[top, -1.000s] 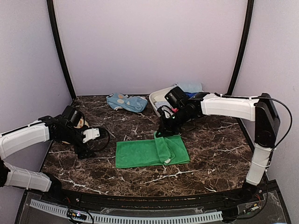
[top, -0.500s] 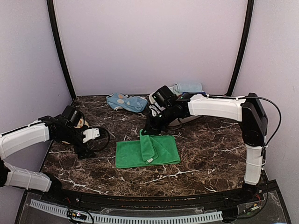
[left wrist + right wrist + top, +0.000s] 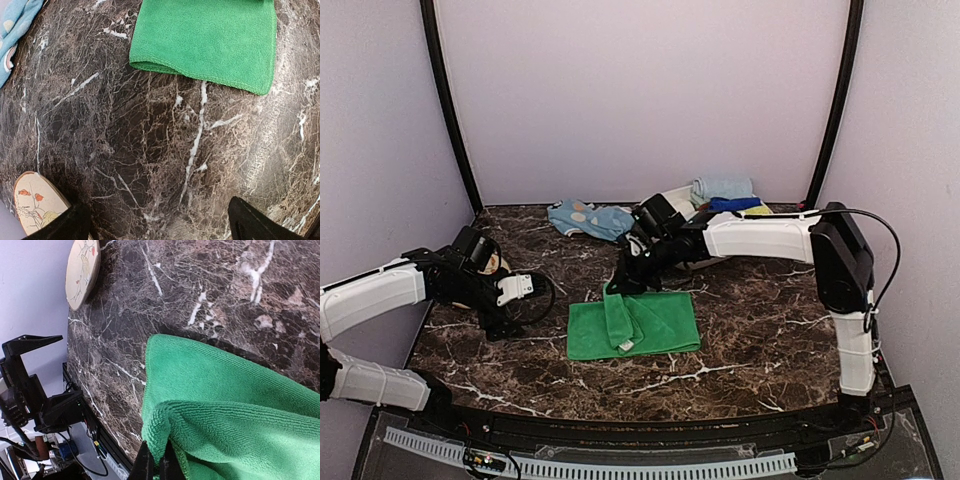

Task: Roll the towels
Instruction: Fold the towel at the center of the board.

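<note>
A bright green towel [image 3: 655,322] lies flat on the dark marble table, with its right part folded over to the left into a strip [image 3: 617,320]. My right gripper [image 3: 618,284] is at the far edge of that fold. In the right wrist view it [image 3: 156,466] is shut on the towel's doubled edge [image 3: 172,427], which is lifted a little. My left gripper [image 3: 517,288] rests low, left of the towel and apart from it. Its open fingers [image 3: 250,223] hold nothing, and the towel's near corner [image 3: 210,42] lies ahead of them.
A blue patterned cloth [image 3: 590,218] lies at the back of the table. A white tray [image 3: 672,203] beside it holds a pale blue roll [image 3: 723,187] and other cloths. A tan leaf-print disc [image 3: 34,201] sits under my left wrist by the left wall.
My right gripper has moved left with the towel's edge in it, carrying the fold further over the towel. The towel now covers less width. The left arm has not moved.
</note>
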{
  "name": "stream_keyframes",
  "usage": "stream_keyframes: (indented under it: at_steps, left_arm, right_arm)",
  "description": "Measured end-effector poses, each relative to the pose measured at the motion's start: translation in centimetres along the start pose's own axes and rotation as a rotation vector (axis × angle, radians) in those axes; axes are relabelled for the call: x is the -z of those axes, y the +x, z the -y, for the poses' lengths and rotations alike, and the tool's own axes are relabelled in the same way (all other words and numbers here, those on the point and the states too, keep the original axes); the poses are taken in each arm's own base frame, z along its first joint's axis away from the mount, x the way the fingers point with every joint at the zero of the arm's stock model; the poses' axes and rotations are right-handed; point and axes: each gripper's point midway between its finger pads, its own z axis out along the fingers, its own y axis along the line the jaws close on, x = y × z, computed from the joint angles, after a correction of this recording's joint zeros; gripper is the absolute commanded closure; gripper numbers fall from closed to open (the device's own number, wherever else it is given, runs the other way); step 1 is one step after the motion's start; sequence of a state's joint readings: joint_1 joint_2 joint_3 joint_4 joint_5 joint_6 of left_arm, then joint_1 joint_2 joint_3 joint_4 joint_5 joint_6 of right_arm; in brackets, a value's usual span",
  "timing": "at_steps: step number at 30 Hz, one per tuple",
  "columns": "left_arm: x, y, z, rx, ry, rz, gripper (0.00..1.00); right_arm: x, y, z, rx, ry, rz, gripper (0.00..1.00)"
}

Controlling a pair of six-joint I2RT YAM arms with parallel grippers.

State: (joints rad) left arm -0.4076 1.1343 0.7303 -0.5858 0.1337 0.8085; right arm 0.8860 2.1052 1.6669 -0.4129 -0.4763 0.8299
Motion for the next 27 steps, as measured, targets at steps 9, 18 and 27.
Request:
stream_keyframes:
  at_steps: [9,18,27]
  left_arm:
    - [-0.2,0.3,0.3,-0.001,0.005,-0.006,0.01]
    - [-0.2,0.4,0.2,-0.01,0.002,-0.01,0.01]
    - [-0.1,0.5,0.0,-0.018,-0.01,-0.015,0.01]
  right_arm:
    - [-1.4,-0.8,-1.5,-0.015,-0.043,0.015,1.0]
    - [-6.2,0.1,-1.1,-0.075,-0.074,-0.037,0.7]
    - [-7.4,-0.9,-4.7,-0.053,-0.18,-0.011,0.7]
